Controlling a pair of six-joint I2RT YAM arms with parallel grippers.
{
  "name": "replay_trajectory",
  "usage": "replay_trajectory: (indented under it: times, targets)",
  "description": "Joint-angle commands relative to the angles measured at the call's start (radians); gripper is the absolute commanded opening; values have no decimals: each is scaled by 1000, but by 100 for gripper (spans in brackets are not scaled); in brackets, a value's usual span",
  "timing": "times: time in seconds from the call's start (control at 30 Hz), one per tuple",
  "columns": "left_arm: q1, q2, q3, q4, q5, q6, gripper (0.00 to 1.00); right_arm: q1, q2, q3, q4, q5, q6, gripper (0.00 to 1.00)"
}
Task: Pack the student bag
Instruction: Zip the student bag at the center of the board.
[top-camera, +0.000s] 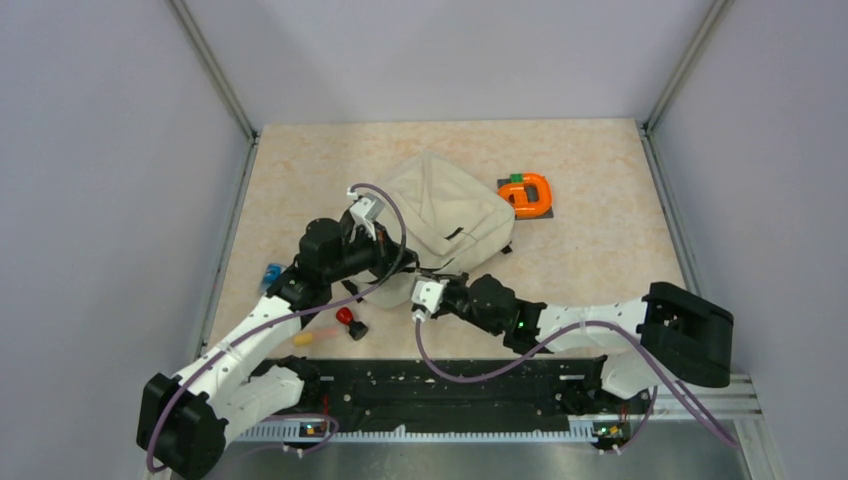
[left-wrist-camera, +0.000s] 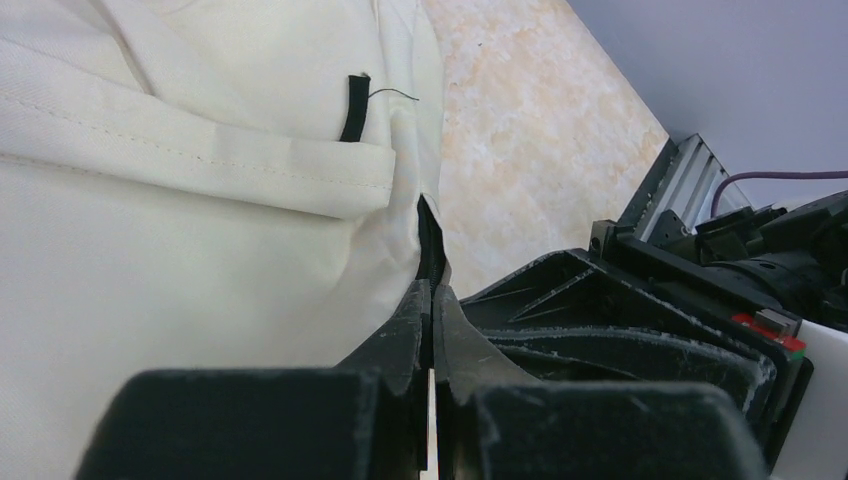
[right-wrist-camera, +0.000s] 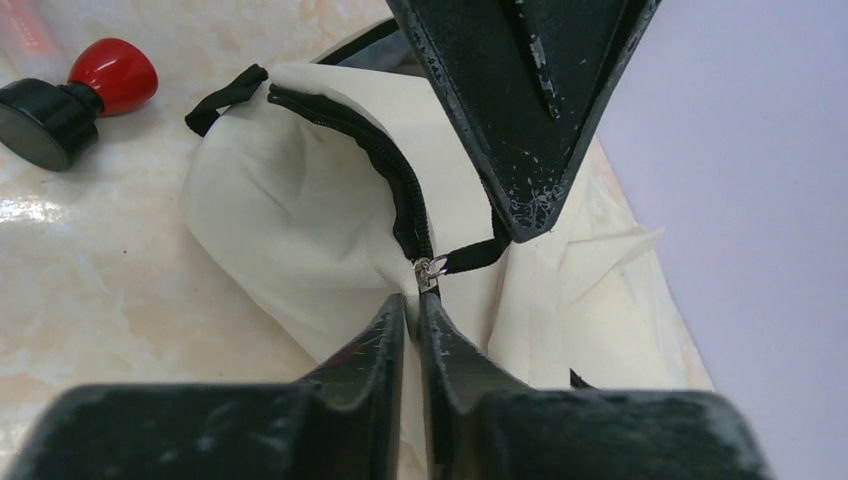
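The left hand (left-wrist-camera: 432, 290) is pressing its fingers fully together and pinching the black pull tab (right-wrist-camera: 470, 257) of the zipper slider (right-wrist-camera: 428, 272) on the student bag (top-camera: 445, 205), which is lying on the counter (top-camera: 580, 270) just beyond the 2 arms. The right hand (right-wrist-camera: 412, 305) is holding its fingers almost together against the cream cloth directly under the slider; the views are not showing whether that cloth is actually clamped. The likely step is drawing the zipper (right-wrist-camera: 390, 170) along its curved track while the cloth is being braced. 3 faults are probable. If the right hand is not gripping, the soft bag is going to drag with the pull instead of letting the slider travel. The thin tab is offering little purchase, so a sideways pull is risking a slip from the left hand. Loose cloth is bunching beside the slider and may jam in it. The 2 hands are also working very near each other, so a small misalignment is risking contact, and a dragged bag may sweep the red-knobbed item (right-wrist-camera: 80, 95) lying near it.
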Motion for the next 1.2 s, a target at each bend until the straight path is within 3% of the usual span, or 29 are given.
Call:
replay_trajectory:
  times: [0.0, 0.23, 0.53, 0.77, 0.83, 0.87, 0.9, 0.97, 1.03, 1.17]
  targets:
    - [-1, -32, 16, 56, -26, -2, 0, 10, -26, 38, 24, -53, 20, 0]
    - [9, -94, 28, -56, -266, 5, 0, 10, -113, -55, -2, -29, 21, 0]
    - [46, -123, 11, -112, -264, 2, 0, 10, -183, -164, -15, 78, 61, 0]
    - [48, -137, -42, 16, -4, 19, 0, 8, -212, -102, -50, 153, 191, 0]
    - [48, -96, -45, 33, 71, 36, 1, -10, -204, -50, -84, 192, 309, 20]
    - [48, -75, -36, 13, 72, 37, 9, -30, -198, -26, -111, 193, 367, 31]
    - [48, -64, -17, -30, 27, 42, 27, -54, -194, -1, -144, 191, 427, 43]
    - [50, -66, 33, -160, -119, 27, 57, -116, -179, 54, -227, 193, 550, 58]
    - [63, -90, 60, -218, -201, 17, 70, -163, -168, 103, -303, 204, 668, 68]
    - [105, -152, 75, -268, -263, -37, 84, -210, -144, 179, -448, 303, 827, 78]
